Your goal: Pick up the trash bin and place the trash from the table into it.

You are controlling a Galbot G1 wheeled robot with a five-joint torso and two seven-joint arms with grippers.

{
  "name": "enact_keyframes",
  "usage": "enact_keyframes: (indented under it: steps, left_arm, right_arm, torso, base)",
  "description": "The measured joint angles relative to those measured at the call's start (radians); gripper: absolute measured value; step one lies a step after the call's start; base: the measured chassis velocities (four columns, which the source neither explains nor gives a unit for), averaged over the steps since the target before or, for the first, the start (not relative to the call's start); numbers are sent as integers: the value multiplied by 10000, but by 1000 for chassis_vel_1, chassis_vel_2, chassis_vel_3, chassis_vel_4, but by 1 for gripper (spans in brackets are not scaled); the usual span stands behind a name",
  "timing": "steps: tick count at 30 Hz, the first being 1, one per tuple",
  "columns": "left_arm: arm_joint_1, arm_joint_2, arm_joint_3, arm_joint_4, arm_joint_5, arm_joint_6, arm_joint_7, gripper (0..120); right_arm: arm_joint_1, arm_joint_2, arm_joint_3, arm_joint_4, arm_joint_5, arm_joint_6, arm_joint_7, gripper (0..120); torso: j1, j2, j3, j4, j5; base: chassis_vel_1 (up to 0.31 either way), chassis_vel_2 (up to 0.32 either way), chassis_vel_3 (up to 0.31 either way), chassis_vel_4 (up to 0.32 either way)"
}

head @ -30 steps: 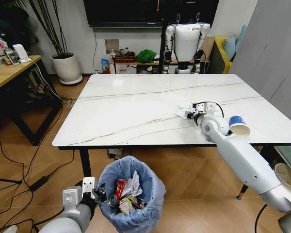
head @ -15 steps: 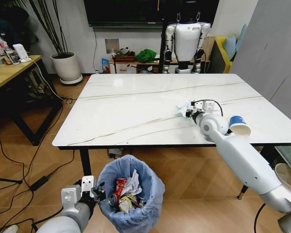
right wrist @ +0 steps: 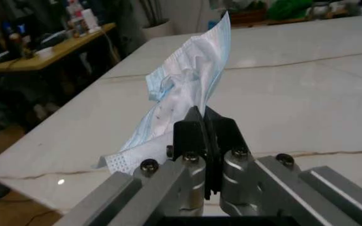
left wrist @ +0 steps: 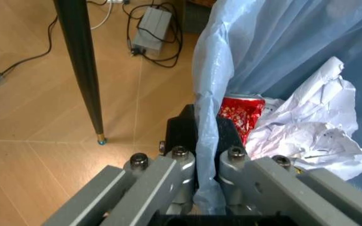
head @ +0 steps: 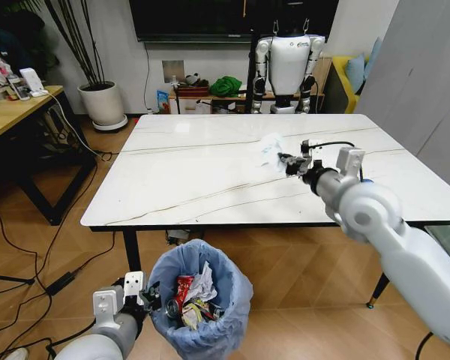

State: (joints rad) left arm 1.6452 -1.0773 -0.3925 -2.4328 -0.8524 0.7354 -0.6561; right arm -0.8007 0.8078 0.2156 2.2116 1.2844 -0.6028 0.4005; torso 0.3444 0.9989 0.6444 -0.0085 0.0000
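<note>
The trash bin (head: 202, 300), lined with a wrinkly light blue bag, stands on the floor in front of the table (head: 195, 172). My left gripper (head: 146, 294) is shut on its rim; in the left wrist view the fingers (left wrist: 197, 136) pinch the blue liner (left wrist: 263, 52). Inside lie a red can (left wrist: 241, 112) and crumpled white paper (left wrist: 307, 129). My right gripper (head: 289, 163) is held above the table's right half, shut on a white and pale blue face mask (head: 271, 148). In the right wrist view the mask (right wrist: 187, 89) hangs from the closed gripper (right wrist: 203, 125) over the marble top (right wrist: 307, 89).
A black table leg (left wrist: 80, 70) stands close to the bin. Cables and a power adapter (left wrist: 152, 22) lie on the wood floor. A yellow-wood desk (head: 15, 109) is at the left, a potted plant (head: 103, 101) and a white humanoid robot (head: 289, 64) are behind the table.
My right gripper has lifted the mask off the table and carried it up and to the left; the arm has risen closer to the head camera. The left gripper keeps its hold on the bin.
</note>
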Motion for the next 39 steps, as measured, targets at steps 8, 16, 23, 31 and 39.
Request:
enact_keyframes:
  steps: [8, 16, 23, 31, 39]
  left_arm:
    - [55, -39, -60, -104, 41, 0, -28, 0]
    - [82, -34, -189, -148, 41, 0, -31, 0]
    - [70, -85, -201, -233, 32, 0, -25, 0]
    - [55, 3, -179, -241, -26, 0, -10, 0]
    - [139, -41, -74, -277, -9, 0, -114, 0]
  right_arm:
    - [-1014, -309, 108, 1236, 205, -37, -1506, 0]
    - [-2008, -496, 244, 1743, -314, -37, -2416, 0]
    - [-2824, -732, 359, 1941, -1660, -22, -3777, 0]
    - [-4208, -837, 706, 2356, -3141, -12, -4997, 0]
    - [-4171, -614, -480, 2311, -3694, -121, -4341, 0]
  torso:
    - [0, 0, 0, 2, 0]
    - [0, 0, 0, 0, 0]
    - [0, 0, 0, 1, 1]
    - [1, 0, 1, -1, 1]
    - [1, -2, 1, 2, 0]
  base:
    - [0, 0, 0, 0]
    - [0, 0, 0, 0]
    - [0, 0, 0, 0]
    - [0, 0, 0, 0]
    - [0, 0, 0, 0]
